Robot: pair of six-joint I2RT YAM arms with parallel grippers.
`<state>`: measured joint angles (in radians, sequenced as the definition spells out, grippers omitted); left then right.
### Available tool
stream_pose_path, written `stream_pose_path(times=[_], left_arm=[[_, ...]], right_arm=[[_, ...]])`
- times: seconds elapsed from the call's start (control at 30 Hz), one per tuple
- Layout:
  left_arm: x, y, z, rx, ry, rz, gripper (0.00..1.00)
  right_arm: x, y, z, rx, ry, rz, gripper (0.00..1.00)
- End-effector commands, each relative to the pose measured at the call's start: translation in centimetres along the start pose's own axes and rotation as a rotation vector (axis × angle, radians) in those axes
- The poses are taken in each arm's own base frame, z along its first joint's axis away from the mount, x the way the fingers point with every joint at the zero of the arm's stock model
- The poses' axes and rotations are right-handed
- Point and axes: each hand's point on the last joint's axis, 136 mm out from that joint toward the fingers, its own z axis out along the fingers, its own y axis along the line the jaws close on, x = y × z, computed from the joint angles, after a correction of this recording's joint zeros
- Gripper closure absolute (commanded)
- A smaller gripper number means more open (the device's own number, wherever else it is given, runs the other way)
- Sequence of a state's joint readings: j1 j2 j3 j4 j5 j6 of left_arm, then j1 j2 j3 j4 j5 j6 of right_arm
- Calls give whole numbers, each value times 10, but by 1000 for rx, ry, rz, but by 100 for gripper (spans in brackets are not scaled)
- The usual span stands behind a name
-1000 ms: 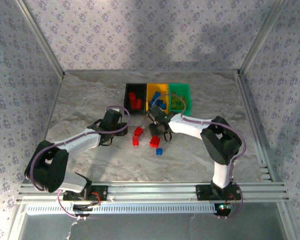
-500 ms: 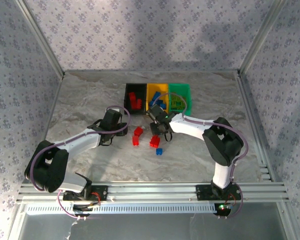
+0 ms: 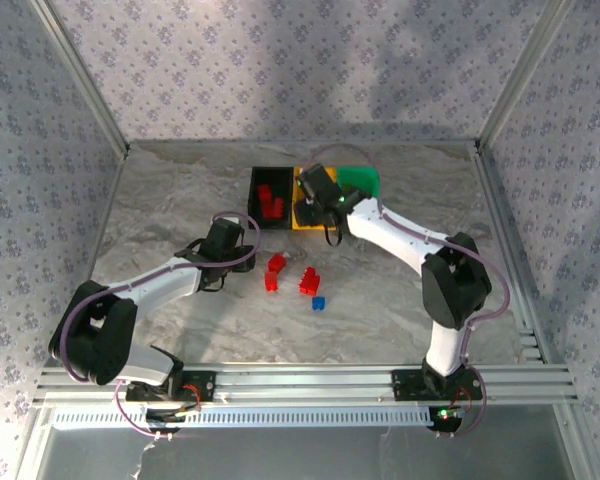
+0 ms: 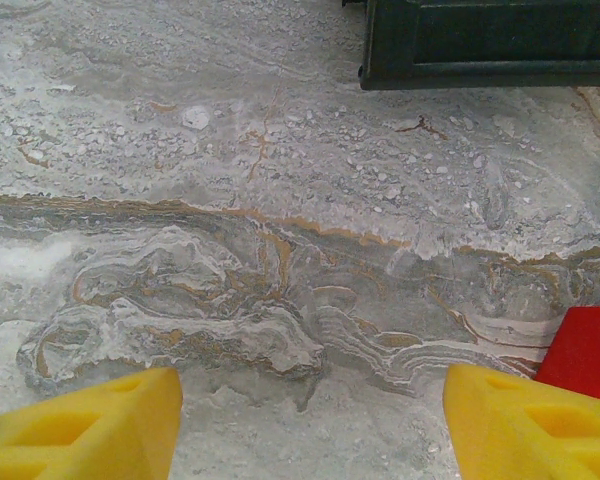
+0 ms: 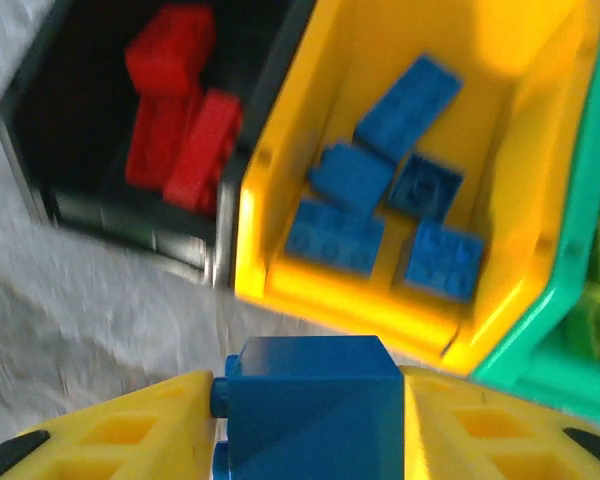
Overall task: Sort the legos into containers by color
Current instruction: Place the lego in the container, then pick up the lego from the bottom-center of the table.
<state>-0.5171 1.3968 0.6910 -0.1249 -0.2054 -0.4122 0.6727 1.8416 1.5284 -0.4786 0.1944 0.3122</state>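
My right gripper (image 5: 310,415) is shut on a blue lego (image 5: 310,400) and hangs over the near edge of the orange-yellow bin (image 5: 350,300), which holds several blue legos (image 5: 335,235). The black bin (image 3: 255,190) to its left holds red legos (image 5: 180,120); the green bin (image 3: 365,180) is on the right. Red legos (image 3: 276,262) (image 3: 309,281) and one blue lego (image 3: 318,302) lie on the table. My left gripper (image 4: 310,420) is open over bare table, a red lego (image 4: 590,350) just beyond its right finger.
The black bin's near wall (image 4: 490,45) is ahead of the left gripper. The marble table (image 3: 180,200) is enclosed by patterned walls and metal posts (image 3: 80,75). A metal rail (image 3: 300,380) runs along the near edge.
The right arm has lifted away from the loose legos and swung back to the orange-yellow bin, carrying a blue lego. The left arm has not moved.
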Motion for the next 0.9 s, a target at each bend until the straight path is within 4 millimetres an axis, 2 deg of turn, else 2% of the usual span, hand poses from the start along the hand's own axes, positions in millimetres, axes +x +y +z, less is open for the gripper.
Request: stream_pose_path(times=[0.0, 0.13, 0.27, 0.3, 0.43, 0.53, 0.63, 0.87], left_arm=[[-14, -1, -6, 1, -32, -17, 31], [-15, 0, -7, -4, -33, -15, 31], [-14, -1, -5, -1, -30, -13, 31], [-14, -1, -5, 0, -27, -12, 31], [-14, -1, -5, -2, -27, -10, 31], [-14, -2, -5, 3, -25, -11, 31], [-14, -2, -5, 6, -24, -15, 31], [-14, -7, -7, 35, -24, -19, 31]], right_arm=[[-19, -16, 21, 2, 20, 5, 51], [-45, -29, 44, -6, 9, 51, 51], [-57, -43, 67, 33, 29, 75, 46], [-55, -47, 70, 41, 46, 80, 43], [-55, -37, 63, 0, 20, 90, 38], [-44, -23, 46, -18, 7, 59, 38], [-21, -8, 24, -41, 6, 20, 36], [61, 14, -25, -86, 54, -54, 36]])
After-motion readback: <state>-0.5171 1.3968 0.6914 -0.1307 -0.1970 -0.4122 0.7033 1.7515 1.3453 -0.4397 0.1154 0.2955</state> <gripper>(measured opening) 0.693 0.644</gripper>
